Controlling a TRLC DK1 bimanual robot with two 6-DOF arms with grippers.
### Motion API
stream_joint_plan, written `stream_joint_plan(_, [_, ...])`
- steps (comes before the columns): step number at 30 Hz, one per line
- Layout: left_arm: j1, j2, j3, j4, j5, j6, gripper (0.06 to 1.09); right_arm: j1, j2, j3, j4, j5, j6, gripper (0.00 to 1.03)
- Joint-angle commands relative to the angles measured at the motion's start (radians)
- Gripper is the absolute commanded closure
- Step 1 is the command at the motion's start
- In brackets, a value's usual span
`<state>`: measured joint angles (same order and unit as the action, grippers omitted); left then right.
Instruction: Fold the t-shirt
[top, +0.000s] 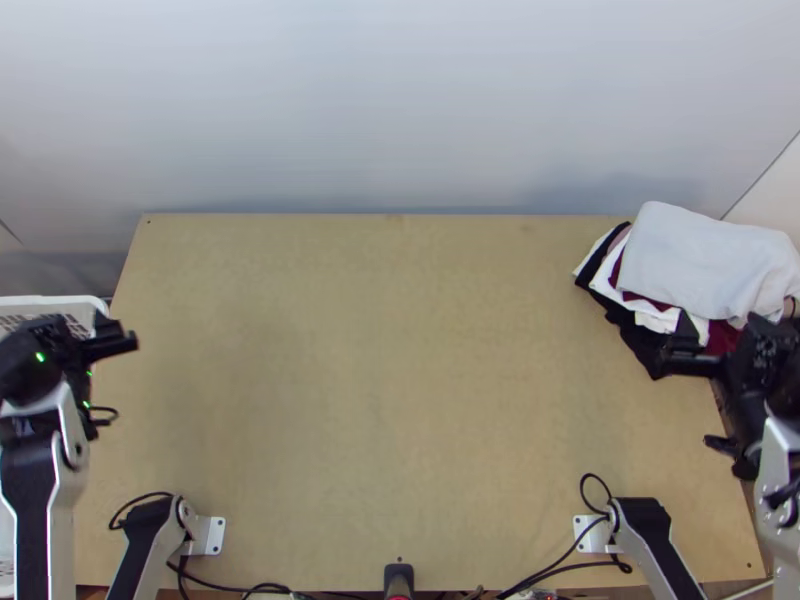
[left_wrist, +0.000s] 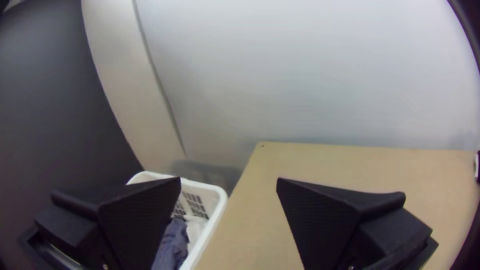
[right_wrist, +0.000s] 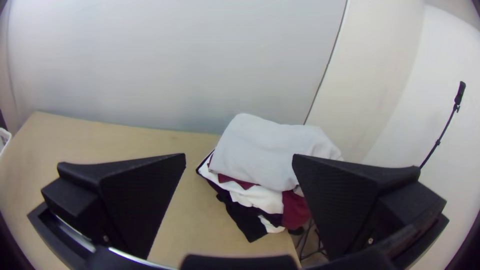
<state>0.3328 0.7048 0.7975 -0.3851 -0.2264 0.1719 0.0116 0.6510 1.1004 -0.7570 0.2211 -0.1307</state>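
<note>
I read the dark cloth (left_wrist: 175, 242), bunched in the basket (left_wrist: 217, 215), as likely my t-shirt, left of and below my nearer left gripper (left_wrist: 228, 179), fingers spread, as are the right gripper's (right_wrist: 239, 155).

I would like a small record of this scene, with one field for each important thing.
table: light wood
pile: stacked clothes, table's far right corner
pile top: light grey cloth, folded
basket: white, beyond table's left edge
basket contents: dark blue cloth, white cloth
left gripper: open, near basket
right gripper: open, near pile
</note>
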Motion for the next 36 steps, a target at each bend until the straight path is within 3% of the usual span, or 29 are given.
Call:
stream_joint_plan(1, [0.374, 0.206, 0.058, 0.028, 0.183, 0.239, 0.15, 0.013, 0.173, 0.216, -0.157, -0.066, 0.011, 0.04])
stream_joint_plan(5, [0.588, 0.361, 0.131, -0.043, 0.328, 0.419, 0.16, 0.08, 0.262, 0.319, -0.248, -0.065, -0.033, 0.1])
stream_joint_plan(8, [0.692, 0.498, 0.147, -0.014, 0.358, 0.548, 0.29, 0.122, 0.282, 0.354, -0.252, -0.06, -0.049, 0.07])
stream_joint_plan(13, [0.828, 0.726, 0.223, 0.009, 0.386, 0.635, 0.3, 0.153, 0.323, 0.378, -0.255, -0.065, -0.05, 0.07])
stream_joint_plan(22, [0.865, 0.961, 0.304, 0.014, 0.389, 0.696, 0.3, 0.232, 0.383, 0.349, -0.298, -0.097, -0.041, 0.07])
stream_joint_plan(28, [0.862, 1.233, 0.522, -0.144, 0.383, 0.66, 0.36, 0.251, 0.398, 0.348, -0.308, -0.106, -0.032, 0.07])
stream_joint_plan(31, [0.858, 1.328, 0.542, -0.144, 0.381, 0.656, 0.46, 0.249, 0.398, 0.339, -0.308, -0.106, -0.032, 0.07])
stream_joint_plan(36, [0.85, 1.447, 0.554, -0.074, 0.358, 0.641, 0.46, 0.24, 0.403, 0.325, -0.308, -0.106, -0.032, 0.06])
